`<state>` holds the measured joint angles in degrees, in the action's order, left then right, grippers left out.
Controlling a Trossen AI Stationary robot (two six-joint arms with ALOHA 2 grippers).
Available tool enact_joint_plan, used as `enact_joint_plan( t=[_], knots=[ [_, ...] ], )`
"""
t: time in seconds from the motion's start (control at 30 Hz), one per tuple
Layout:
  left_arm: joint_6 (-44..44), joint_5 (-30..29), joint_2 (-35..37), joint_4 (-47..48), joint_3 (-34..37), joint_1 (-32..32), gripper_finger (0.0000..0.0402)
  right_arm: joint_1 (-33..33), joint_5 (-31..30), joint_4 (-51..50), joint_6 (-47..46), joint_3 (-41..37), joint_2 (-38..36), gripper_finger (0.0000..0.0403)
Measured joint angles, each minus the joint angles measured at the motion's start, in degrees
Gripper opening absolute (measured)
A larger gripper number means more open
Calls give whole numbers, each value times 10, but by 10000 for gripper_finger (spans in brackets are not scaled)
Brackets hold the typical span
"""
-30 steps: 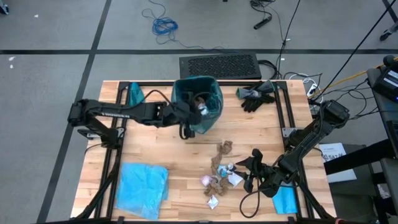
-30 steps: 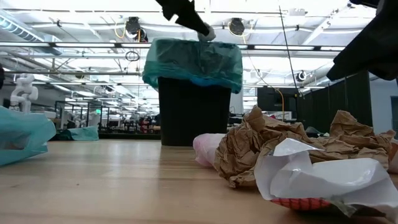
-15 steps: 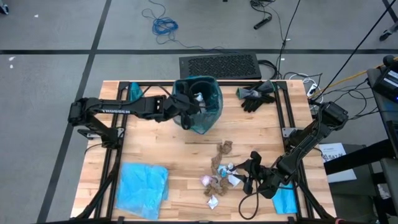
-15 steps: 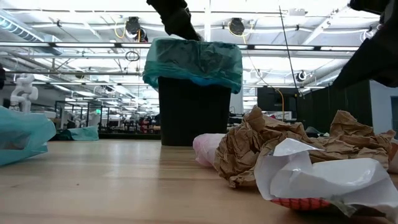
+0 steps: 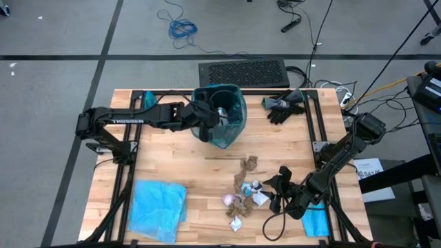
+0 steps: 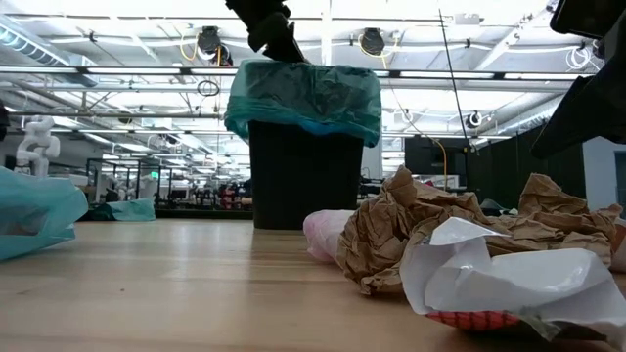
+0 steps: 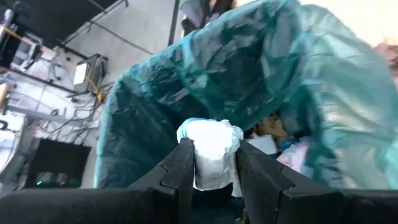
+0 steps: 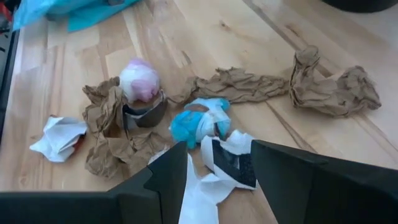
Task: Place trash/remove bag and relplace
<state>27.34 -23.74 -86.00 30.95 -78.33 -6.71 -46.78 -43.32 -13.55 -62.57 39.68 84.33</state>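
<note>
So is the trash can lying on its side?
No, the can stands upright on the table, with the green bag folded over its rim.

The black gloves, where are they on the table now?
In the high view, the black gloves lie near the table's far edge on the right side, right of the green-lined bin.

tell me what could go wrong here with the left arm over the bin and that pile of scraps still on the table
The white wad sits between the left gripper's fingers above the green bag; if it clings, it could drop outside the bin.

The gripper is close to the liner's rim and might snag it.

The right gripper hangs open over mixed brown paper and wrappers, so a grab may scatter pieces.
</note>
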Motion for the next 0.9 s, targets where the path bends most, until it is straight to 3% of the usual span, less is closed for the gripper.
enact_joint_plan(
  t=[0.17, 0.67, 0.9],
  knots=[
    [0, 4, 0, 6, -10, -5, 112, 8, 3, 0, 2, 0, 7, 169],
    [-40, 126, 0, 88, -28, -30, 112, 54, 75, 36, 17, 0, 72, 213],
    [-25, 132, 0, 112, -47, -30, 112, 74, 108, 65, 33, 0, 100, 215]
  ],
)
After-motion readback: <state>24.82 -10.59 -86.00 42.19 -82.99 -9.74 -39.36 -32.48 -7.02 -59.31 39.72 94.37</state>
